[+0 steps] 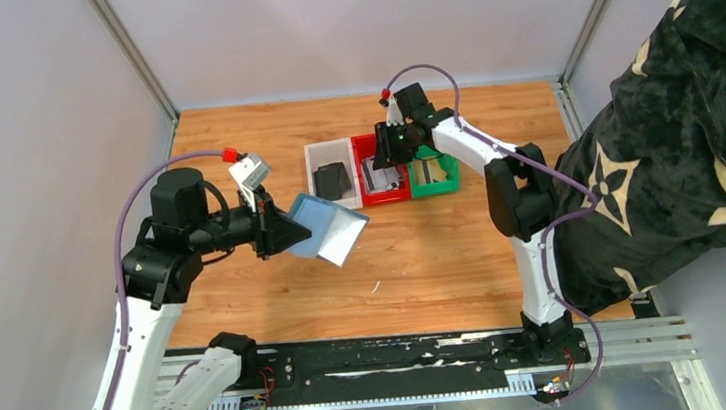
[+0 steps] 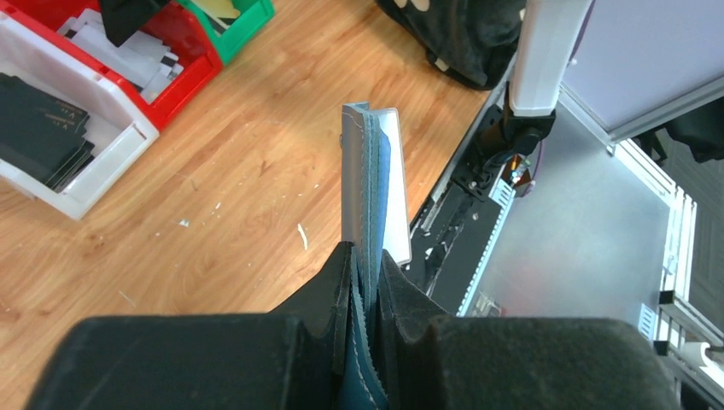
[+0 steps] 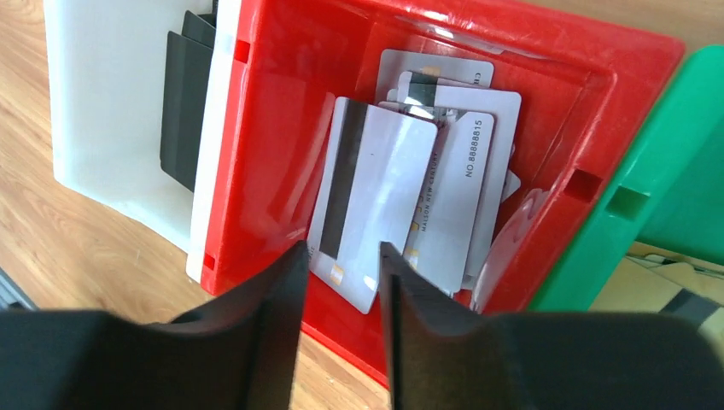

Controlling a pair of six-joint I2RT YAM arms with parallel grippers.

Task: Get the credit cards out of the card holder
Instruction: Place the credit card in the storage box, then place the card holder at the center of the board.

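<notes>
View from above: the holder (image 1: 329, 226) is held in the air above the table (image 1: 444, 257) by the left fingers (image 1: 285, 235). It is spread open, with its light blue inside turned upward. The right fingers (image 1: 392, 150) are positioned over the red bin (image 1: 360, 175), which stands between a white bin (image 1: 314, 175) and a green bin (image 1: 448, 172). A stack of black cards (image 1: 332, 180) lies in the white bin.

Left wrist view: the left fingers (image 2: 329, 290) are closed on the holder (image 2: 369, 171), which is seen edge-on and projects straight out beyond the fingertips. Its teal stitched edge is flanked by pale flat faces; whether these are cards cannot be told.

Right wrist view: the right fingers (image 3: 273, 307) are parted, and nothing is gripped between them. The cards (image 3: 444, 188) are piled loosely in the red bin (image 3: 273, 128) directly below. The uppermost card shows a dark magnetic stripe.
</notes>
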